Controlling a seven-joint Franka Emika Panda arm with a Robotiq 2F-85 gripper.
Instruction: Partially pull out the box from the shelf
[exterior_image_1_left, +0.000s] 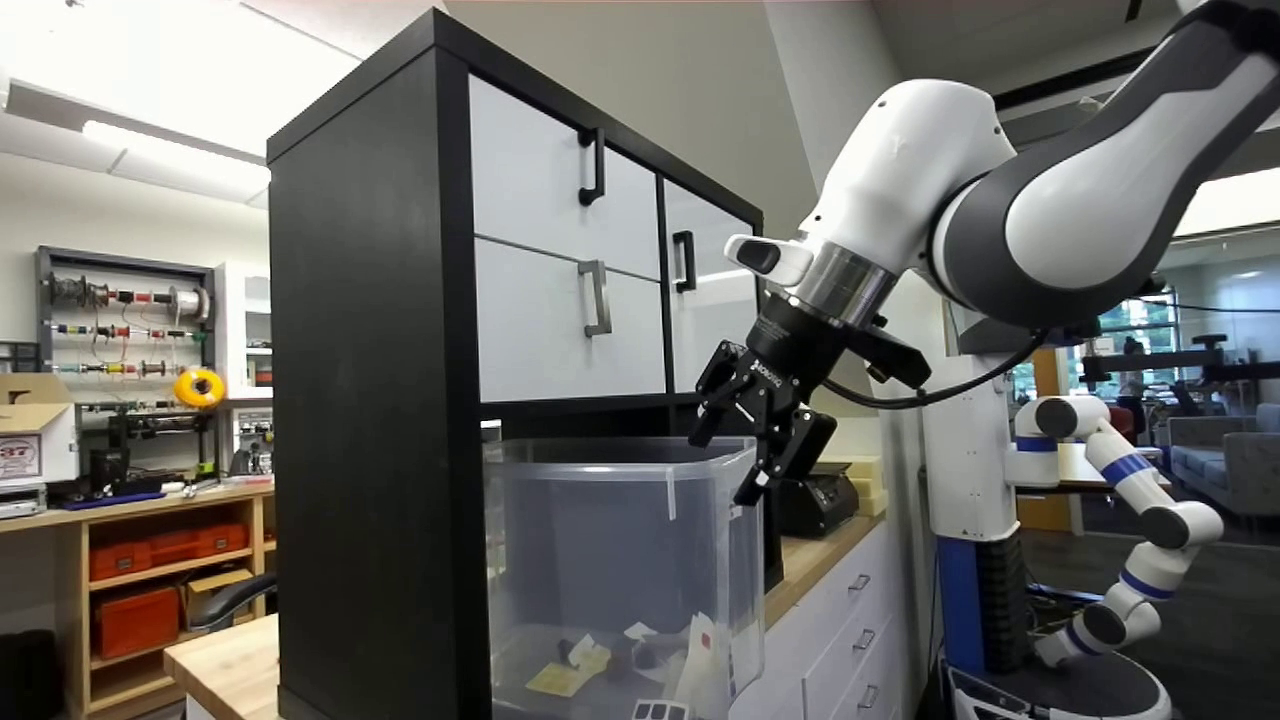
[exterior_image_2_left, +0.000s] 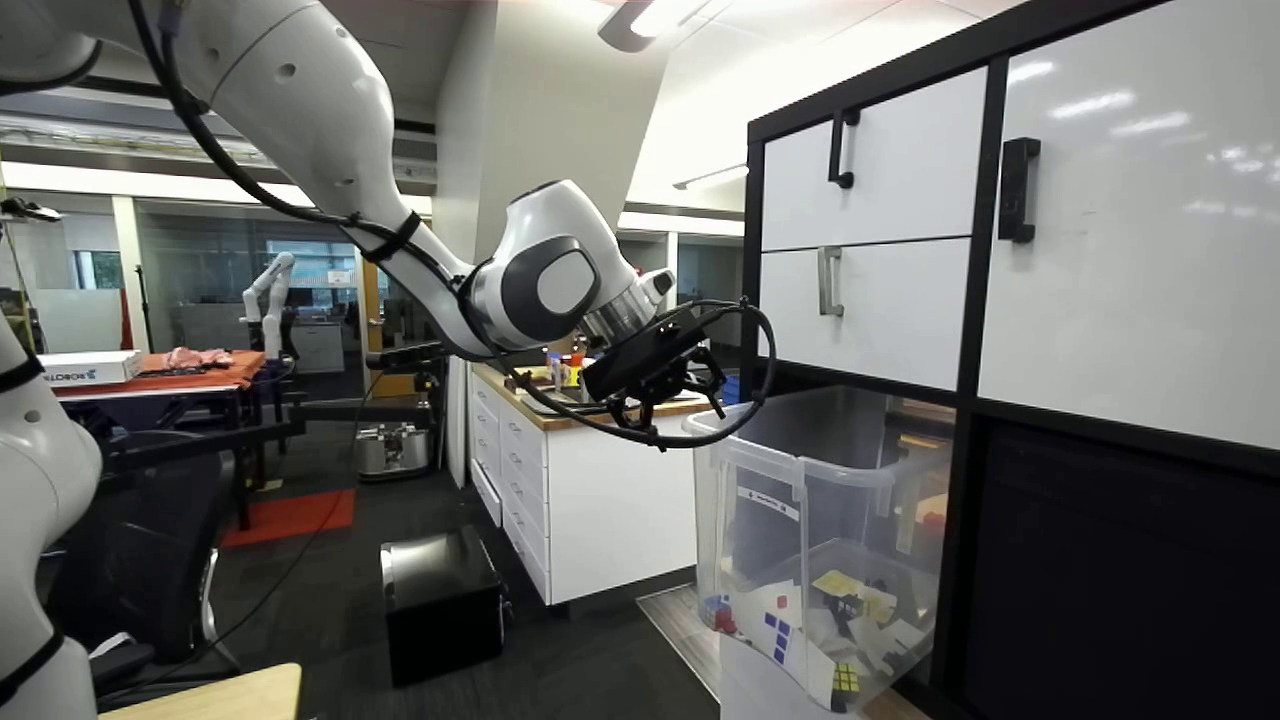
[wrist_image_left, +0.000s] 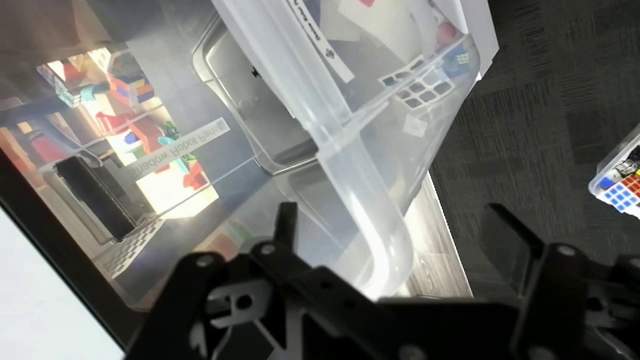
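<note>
The box (exterior_image_1_left: 600, 560) is a large clear bin with pale items inside. It stands in a lower cubby of the black shelf (exterior_image_1_left: 360, 400), below white drawer fronts. In an exterior view, the box (exterior_image_2_left: 755, 545) juts out past the front of the shelf (exterior_image_2_left: 1120, 436). My gripper (exterior_image_1_left: 721, 468) is open and tilted down at the box's front rim corner; it also shows in an exterior view (exterior_image_2_left: 682, 425). In the wrist view, the rim (wrist_image_left: 370, 220) lies between the open fingers (wrist_image_left: 390, 206), nearer one finger. Contact cannot be told.
A black device (exterior_image_1_left: 820, 500) stands on the counter beyond the shelf. A white drawer cabinet (exterior_image_2_left: 620, 510) stands behind the box. A black box-shaped object (exterior_image_2_left: 440, 600) sits on the floor. Drawer handles (exterior_image_2_left: 830, 282) stick out above the box. Another robot arm (exterior_image_1_left: 1130, 480) stands at the back.
</note>
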